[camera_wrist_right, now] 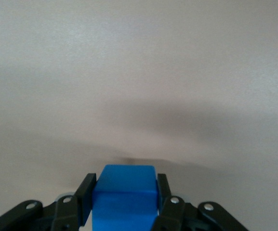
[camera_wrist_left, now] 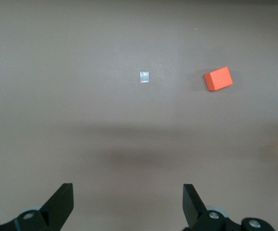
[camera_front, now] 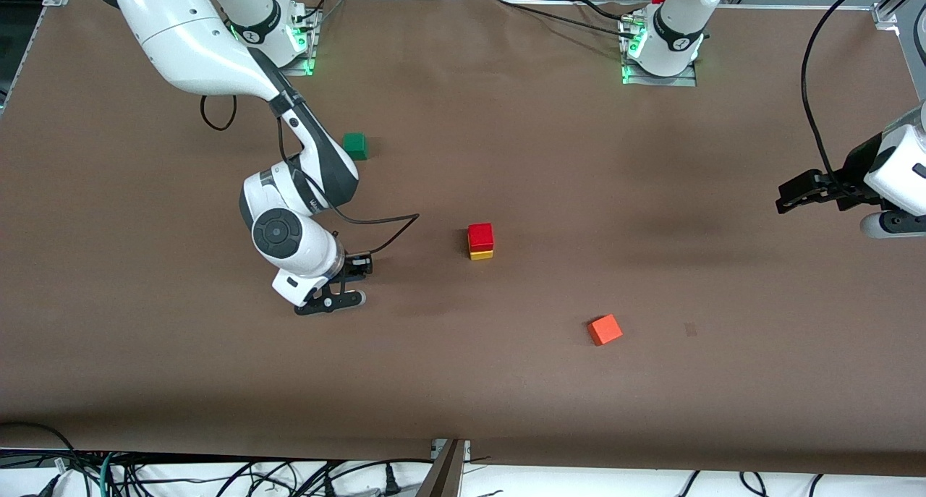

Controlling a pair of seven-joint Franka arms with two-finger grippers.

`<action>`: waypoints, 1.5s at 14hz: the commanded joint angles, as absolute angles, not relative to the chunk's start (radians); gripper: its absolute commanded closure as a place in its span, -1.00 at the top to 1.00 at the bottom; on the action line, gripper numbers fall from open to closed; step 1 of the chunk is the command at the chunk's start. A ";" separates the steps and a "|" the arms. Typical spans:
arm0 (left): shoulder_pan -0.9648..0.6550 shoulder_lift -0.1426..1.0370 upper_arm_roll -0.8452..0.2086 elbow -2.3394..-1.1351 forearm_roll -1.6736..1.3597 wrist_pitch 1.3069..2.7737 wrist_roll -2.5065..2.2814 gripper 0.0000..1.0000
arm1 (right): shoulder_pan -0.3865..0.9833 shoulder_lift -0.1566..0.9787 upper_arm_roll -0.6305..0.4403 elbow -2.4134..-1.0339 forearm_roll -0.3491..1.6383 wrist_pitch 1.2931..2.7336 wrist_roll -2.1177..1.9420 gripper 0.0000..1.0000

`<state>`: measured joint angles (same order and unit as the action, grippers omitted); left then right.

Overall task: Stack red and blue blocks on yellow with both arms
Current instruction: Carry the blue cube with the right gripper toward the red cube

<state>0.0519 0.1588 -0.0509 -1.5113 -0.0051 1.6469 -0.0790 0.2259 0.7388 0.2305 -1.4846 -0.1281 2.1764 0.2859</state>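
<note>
Red block [camera_front: 480, 235] atop yellow [camera_front: 481, 254], brown table [camera_front: 550, 381]

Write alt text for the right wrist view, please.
The right end effector is shut on a blue block, one finger against each side. Around it lies only bare brown table.

**Even overhead light, soft shadows**

Bright, diffuse light from above. Brown table [camera_front: 463, 381] evenly lit, no hard glare. Broad faint shadow bands cross both wrist views. Right wrist view washed out, pale. Small taped patch [camera_wrist_left: 144, 77] glints. Green base lights [camera_front: 304, 45] glow. Front view sharp throughout.
</note>
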 commanded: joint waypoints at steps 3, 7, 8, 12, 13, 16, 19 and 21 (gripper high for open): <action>0.055 0.178 -0.052 -1.476 0.002 1.640 -0.060 1.00 | 0.230 0.701 0.267 -1.486 -0.120 2.157 0.339 -0.12; 0.057 0.178 -0.052 -1.476 0.000 1.640 -0.060 1.00 | 0.261 0.689 0.272 -1.483 -0.120 2.157 0.391 -0.12; 0.057 0.178 -0.052 -1.476 0.002 1.640 -0.060 1.00 | 0.273 0.677 0.272 -1.482 -0.120 2.157 0.417 -0.13; 0.057 0.179 -0.051 -1.476 0.000 1.640 -0.060 1.00 | 0.351 0.657 0.272 -1.456 -0.120 2.137 0.517 -0.12; 0.057 0.178 -0.051 -1.476 0.000 1.640 -0.060 1.00 | 0.371 0.657 0.272 -1.416 -0.117 2.125 0.544 -0.13; 0.063 0.178 -0.051 -1.476 0.000 1.641 -0.058 1.00 | 0.440 0.669 0.270 -1.320 -0.080 2.025 0.623 -0.12; 0.066 0.178 -0.052 -1.476 0.000 1.640 -0.058 1.00 | 0.488 0.672 0.268 -1.293 -0.063 1.996 0.698 -0.12; 0.066 0.178 -0.051 -1.476 0.000 1.640 -0.058 1.00 | 0.529 0.708 0.267 -1.231 -0.066 2.009 0.715 -0.12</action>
